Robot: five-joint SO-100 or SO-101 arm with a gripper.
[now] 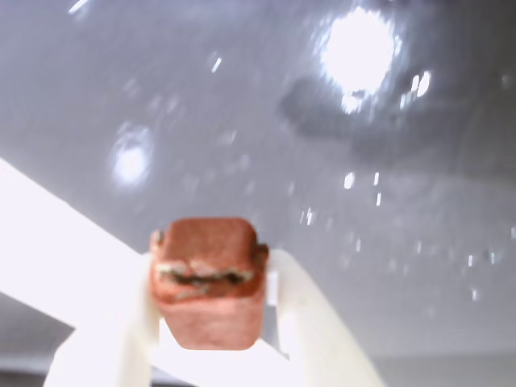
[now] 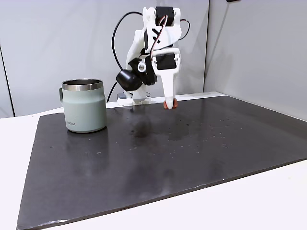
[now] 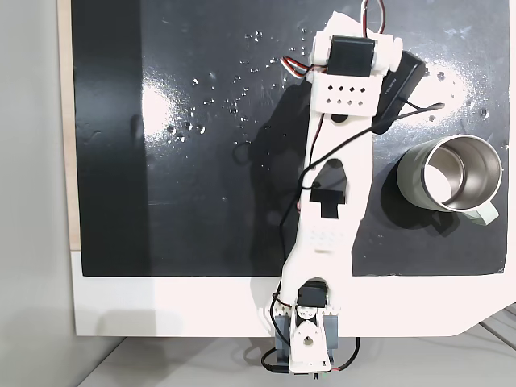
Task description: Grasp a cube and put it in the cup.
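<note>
In the wrist view the reddish-orange cube (image 1: 211, 282) fills the space between two white fingers (image 1: 306, 322), and my gripper (image 1: 211, 270) is shut on it. A fixed view from the side has the gripper (image 2: 169, 102) pointing down over the middle of the mat, the cube (image 2: 169, 104) at its tip, held a little above the surface. The pale grey-green cup (image 2: 85, 108) stands upright at the left of that view, well apart from the gripper. From above, the cup (image 3: 402, 179) sits open-mouthed to the right of the arm (image 3: 330, 193), and it looks empty.
A glossy black mat (image 2: 168, 158) speckled with small droplets covers the white table (image 2: 268, 196). Grey wall panels rise behind the table. The arm's base (image 3: 302, 339) is clamped at the table's edge in the fixed view from above.
</note>
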